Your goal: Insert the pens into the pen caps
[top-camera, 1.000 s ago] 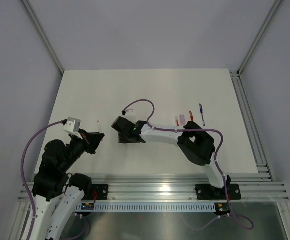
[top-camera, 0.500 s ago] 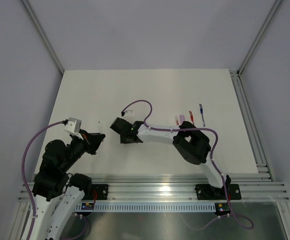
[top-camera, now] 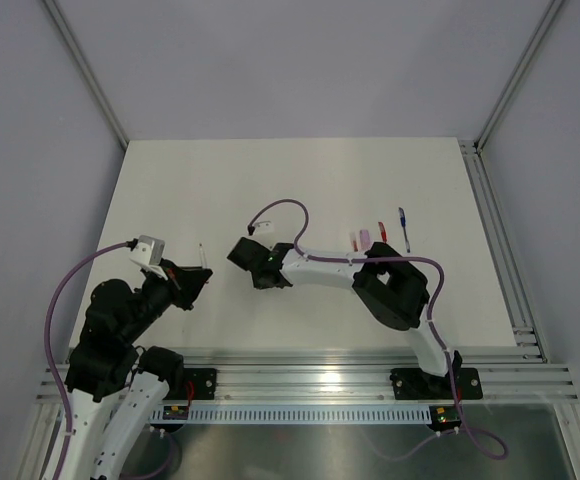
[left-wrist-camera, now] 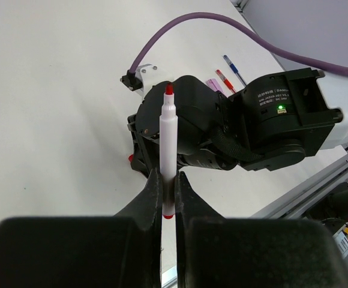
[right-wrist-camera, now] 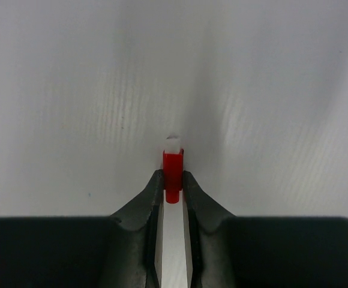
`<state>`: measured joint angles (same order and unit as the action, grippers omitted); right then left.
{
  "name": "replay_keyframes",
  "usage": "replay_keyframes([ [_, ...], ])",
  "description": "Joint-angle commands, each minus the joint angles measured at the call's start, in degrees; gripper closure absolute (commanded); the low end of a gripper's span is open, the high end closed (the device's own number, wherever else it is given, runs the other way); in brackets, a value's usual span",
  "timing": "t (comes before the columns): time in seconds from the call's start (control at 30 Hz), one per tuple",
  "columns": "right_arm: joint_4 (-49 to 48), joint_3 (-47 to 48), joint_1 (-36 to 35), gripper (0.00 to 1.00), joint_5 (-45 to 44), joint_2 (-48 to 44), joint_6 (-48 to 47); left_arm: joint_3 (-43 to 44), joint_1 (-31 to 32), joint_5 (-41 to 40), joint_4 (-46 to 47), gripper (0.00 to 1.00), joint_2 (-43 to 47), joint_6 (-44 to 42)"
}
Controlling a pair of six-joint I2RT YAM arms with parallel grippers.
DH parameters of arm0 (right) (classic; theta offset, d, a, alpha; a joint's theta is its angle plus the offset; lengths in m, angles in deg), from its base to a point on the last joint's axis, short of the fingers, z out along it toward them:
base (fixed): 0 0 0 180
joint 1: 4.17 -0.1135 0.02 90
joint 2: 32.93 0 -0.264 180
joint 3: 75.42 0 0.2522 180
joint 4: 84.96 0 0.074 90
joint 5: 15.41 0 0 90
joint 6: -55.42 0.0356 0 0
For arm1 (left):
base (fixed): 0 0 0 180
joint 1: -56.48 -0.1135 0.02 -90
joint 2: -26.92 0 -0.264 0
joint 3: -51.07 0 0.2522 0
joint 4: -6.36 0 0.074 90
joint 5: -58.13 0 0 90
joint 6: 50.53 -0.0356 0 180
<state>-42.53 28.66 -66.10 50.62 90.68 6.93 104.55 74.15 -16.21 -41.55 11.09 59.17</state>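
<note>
Right end effector (right-wrist-camera: pixel 173 181) has crept slightly to the right and drawn its fingers in, so they now pinch the stubby red cap (right-wrist-camera: pixel 173 165) lying on the tabletop (right-wrist-camera: pixel 72 90), a pale bit showing at its far end. Left end effector (left-wrist-camera: pixel 168 189) stays clamped low on the red-tipped pen (left-wrist-camera: pixel 167 129), a slim white barrel held upright above the tabletop. Cap pickup seems in hand; next, lift it and line its mouth up with the nib.
</note>
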Motion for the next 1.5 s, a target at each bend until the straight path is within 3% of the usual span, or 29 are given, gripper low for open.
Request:
replay_keyframes([
  [0.0,4.6,-3.0,1.9,0.79,-1.4,-2.1,-3.8,-0.5,0.3,1.8,2.8,1.00,-0.1,-0.1],
  [0.17,2.7,-3.2,3.7,0.67,2.3,-1.8,-6.4,-0.7,0.3,2.4,3.0,1.00,-1.0,0.0],
  [0.6,3.3,-0.6,5.7,0.67,5.5,0.8,-8.6,-0.9,0.3,3.2,3.2,1.00,-2.1,0.1],
  [0.83,4.3,0.8,5.8,0.75,5.6,2.2,-9.3,-1.0,0.3,3.4,3.2,1.00,-2.4,0.1],
  [1.03,4.1,0.6,6.1,0.75,5.9,2.2,-9.3,-1.1,0.2,3.2,3.2,1.00,-2.4,0.2],
  [1.13,3.9,0.4,6.3,0.86,6.0,2.2,-9.2,-1.2,0.2,3.5,3.4,1.00,-2.4,0.2],
  [1.23,0.8,-1.9,6.3,0.97,4.3,-1.8,-8.6,-1.6,0.3,4.9,3.9,1.00,-3.1,0.2],
  [1.47,-16.4,-19.2,6.3,1.00,4.5,-22.2,-8.6,-3.2,0.3,16.2,7.8,1.00,-7.5,2.7],
])
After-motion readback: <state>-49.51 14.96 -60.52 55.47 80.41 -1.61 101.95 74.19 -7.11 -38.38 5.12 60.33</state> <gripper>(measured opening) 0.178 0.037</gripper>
